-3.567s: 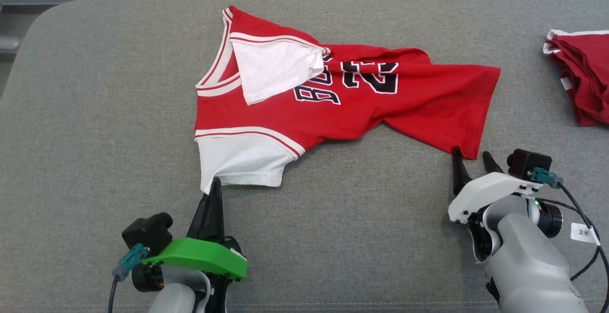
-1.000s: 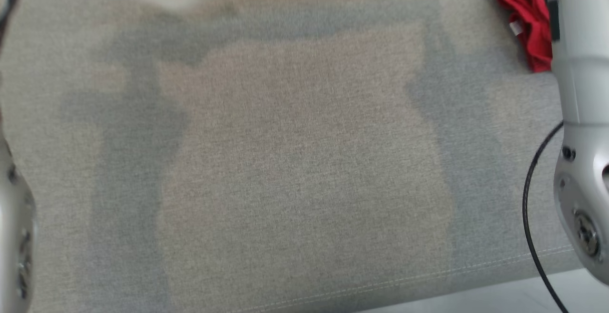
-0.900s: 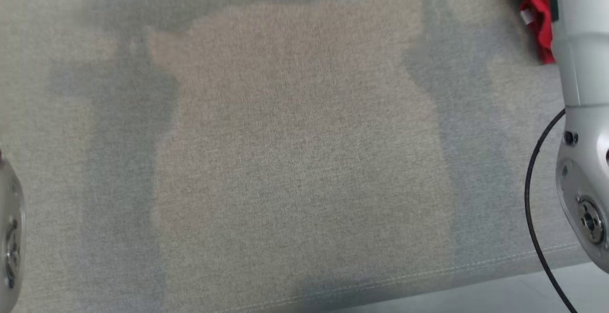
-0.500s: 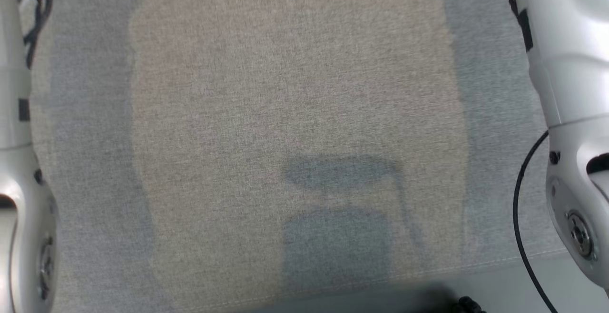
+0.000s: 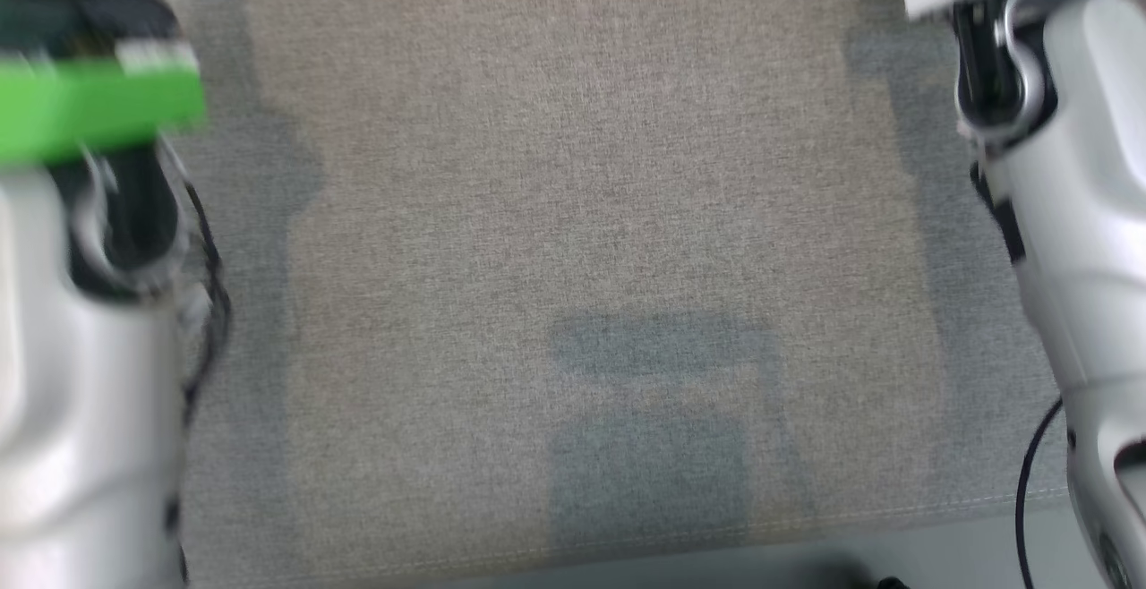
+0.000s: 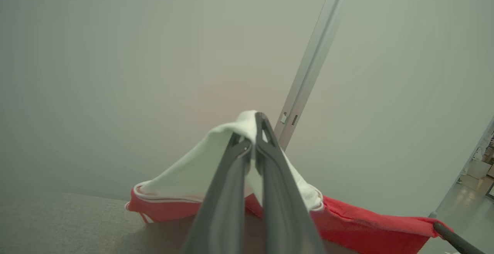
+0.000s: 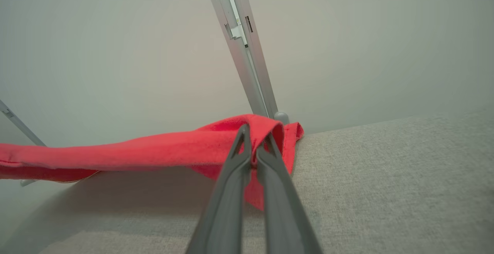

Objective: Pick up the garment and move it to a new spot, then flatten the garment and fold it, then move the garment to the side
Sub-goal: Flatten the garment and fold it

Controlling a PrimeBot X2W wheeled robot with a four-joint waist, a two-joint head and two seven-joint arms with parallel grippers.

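The red-and-white jersey garment (image 7: 146,151) hangs stretched above the grey fabric surface (image 5: 573,213), its long axis running from the left hand (image 6: 252,138), clamped on the white sleeve (image 6: 200,173) at its fingertips, across to the right hand (image 7: 254,140), clamped on a red corner (image 7: 287,134).

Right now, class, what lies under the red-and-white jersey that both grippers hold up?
The grey woven cushion surface, in shadow beneath the red-and-white jersey. Its drooping folds hide the part farther back.

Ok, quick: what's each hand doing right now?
Left hand: closed, holding the garment by its white sleeve.
Right hand: closed, holding the garment's red edge.
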